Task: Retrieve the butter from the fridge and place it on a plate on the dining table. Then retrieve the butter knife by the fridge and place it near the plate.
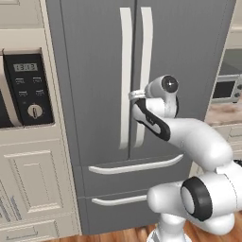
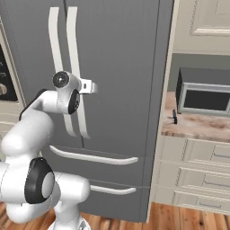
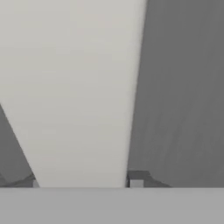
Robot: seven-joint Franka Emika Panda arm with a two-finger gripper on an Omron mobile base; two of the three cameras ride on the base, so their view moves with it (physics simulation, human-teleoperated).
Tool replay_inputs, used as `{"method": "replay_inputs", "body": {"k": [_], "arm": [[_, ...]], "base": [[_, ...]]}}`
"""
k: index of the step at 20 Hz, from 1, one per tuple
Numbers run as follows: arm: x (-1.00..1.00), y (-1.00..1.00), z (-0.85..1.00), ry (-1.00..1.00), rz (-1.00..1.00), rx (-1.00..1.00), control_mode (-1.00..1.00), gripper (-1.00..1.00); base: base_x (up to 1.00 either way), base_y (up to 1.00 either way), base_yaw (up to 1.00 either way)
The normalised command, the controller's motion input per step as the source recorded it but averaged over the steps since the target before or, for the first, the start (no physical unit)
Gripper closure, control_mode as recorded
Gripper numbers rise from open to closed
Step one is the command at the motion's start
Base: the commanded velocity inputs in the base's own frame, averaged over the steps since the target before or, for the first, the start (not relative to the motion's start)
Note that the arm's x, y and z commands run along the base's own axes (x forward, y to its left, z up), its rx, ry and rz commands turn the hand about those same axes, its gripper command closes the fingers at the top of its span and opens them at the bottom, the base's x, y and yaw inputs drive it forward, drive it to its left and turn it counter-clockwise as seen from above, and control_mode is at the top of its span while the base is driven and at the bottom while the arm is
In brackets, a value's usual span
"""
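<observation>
The fridge (image 1: 94, 71) (image 2: 121, 67) stands shut, both doors closed, so the butter is hidden. My gripper (image 2: 91, 85) (image 1: 136, 95) is at mid-height on the right door's long pale handle (image 2: 76, 54) (image 1: 145, 47). In the hand view that handle (image 3: 83, 96) runs between my gripper's (image 3: 85, 183) two fingertips (image 3: 136, 183), which sit against its edges. The butter knife (image 2: 174, 117), small and dark, is on the marbled counter just right of the fridge. The plate and the dining table are out of view.
A dark toaster oven sits on the counter (image 2: 197, 123) right of the fridge, over cream drawers (image 2: 197, 175). A built-in microwave is left of the fridge. Two fridge drawers with curved handles (image 1: 134, 166) lie below the doors.
</observation>
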Motion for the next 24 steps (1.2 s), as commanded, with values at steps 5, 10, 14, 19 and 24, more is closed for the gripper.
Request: {"method": "replay_inputs", "body": {"k": [5, 10, 14, 19, 24], "arm": [[-0.88, -0.21, 0.29, 0.08, -0.03, -0.05, -1.00, 1.00], [-1.00, -0.52, 0.62, 0.17, 0.01, -0.02, -1.00, 1.00], [-1.00, -0.78, 0.48, 0.21, 0.07, 0.00, -1.00, 1.00], [-1.00, -0.99, 0.21, 0.15, 0.11, 0.09, -1.00, 1.00], [-1.00, -1.00, 0.01, 0.10, 0.15, 0.24, -1.00, 1.00]], "base": [[0.00, 0.00, 0.00], [0.00, 0.00, 0.00], [0.00, 0.00, 0.00], [0.00, 0.00, 0.00], [0.00, 0.00, 0.00]]}}
